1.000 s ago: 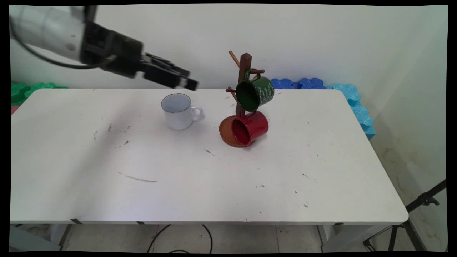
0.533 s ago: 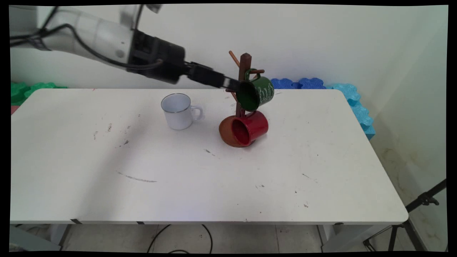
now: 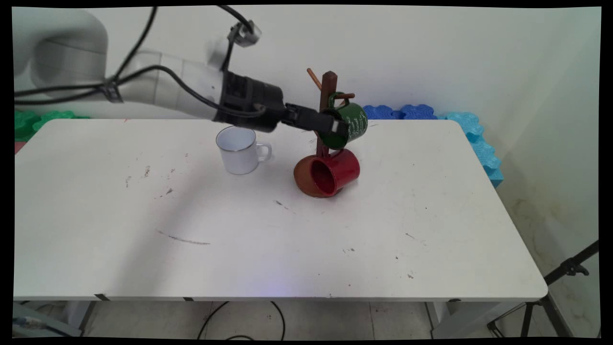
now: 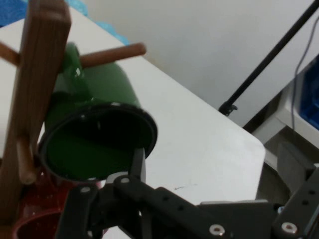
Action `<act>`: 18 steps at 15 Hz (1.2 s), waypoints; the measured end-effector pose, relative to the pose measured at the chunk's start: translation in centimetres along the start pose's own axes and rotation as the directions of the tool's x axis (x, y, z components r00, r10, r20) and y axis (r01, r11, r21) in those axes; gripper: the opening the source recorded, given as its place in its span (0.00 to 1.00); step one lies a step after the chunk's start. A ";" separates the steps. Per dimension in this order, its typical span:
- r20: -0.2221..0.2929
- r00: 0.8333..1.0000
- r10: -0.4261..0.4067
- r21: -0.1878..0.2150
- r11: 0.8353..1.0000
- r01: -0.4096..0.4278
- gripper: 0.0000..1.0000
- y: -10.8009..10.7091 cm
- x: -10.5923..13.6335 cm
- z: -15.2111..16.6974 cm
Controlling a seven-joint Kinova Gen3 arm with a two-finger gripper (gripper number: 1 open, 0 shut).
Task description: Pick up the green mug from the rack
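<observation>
Green mug (image 3: 346, 125) hangs on wooden rack (image 3: 327, 103), fingers (image 4: 137, 162) at its rim.

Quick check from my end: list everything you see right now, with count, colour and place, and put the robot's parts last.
green mug: 1, dark green, hanging by its handle on an upper peg of the mug tree, mouth toward the arm
red mug: 1, red, lying tilted low on the tree over its base
mug tree: 1, brown wood, standing mid-table toward the far edge
white mug: 1, white, upright on the table left of the tree
table: 1, white, scuffed
foam mats: several, blue behind the table's right far corner, green at far left
tripod: 1, black, on the floor at lower right
gripper: 1, black, at the green mug's rim, one finger inside the mouth
</observation>
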 end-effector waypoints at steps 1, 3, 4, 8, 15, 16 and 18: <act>-0.004 1.000 -0.008 0.011 1.000 0.008 1.00 0.0 -0.5 0.5; -0.011 1.000 -0.021 0.030 0.999 0.022 1.00 0.0 -1.4 1.4; -0.015 1.000 -0.027 0.037 0.999 0.028 1.00 0.0 -1.7 1.8; -0.047 0.998 -0.044 0.058 0.997 0.047 1.00 0.0 -2.9 3.7; -0.117 0.992 -0.044 0.076 0.996 0.053 1.00 0.1 -3.7 6.5; -0.125 0.991 -0.044 0.079 0.995 0.054 1.00 0.1 -3.7 6.9; -0.139 0.989 -0.043 0.085 0.995 0.055 1.00 0.0 -3.8 7.5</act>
